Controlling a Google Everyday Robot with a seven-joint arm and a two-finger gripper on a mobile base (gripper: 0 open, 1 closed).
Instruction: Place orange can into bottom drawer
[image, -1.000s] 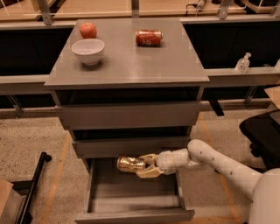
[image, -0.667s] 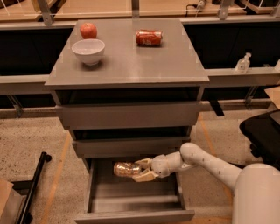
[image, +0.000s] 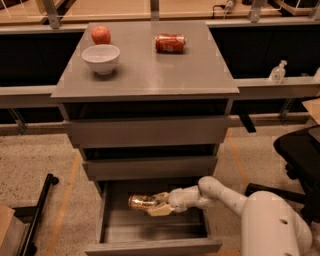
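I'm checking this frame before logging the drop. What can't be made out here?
- Camera view: whether the orange can, held by the pincer in the open bottom drawer, touches its floor; the angle hides it.
- Can's right end: covered by the pincer.
- Drawer's back: under the middle drawer.
- The robot body: cut off by the bottom-right edge.

Speckled floor (image: 30, 165) lies around the grey cabinet (image: 150, 131). A black chair (image: 300, 150) stands beside it. A long grey ledge (image: 270, 86) runs behind it.

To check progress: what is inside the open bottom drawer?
The hand is inside the bottom drawer, holding the orange can. The drawer's back is hidden under the cabinet.
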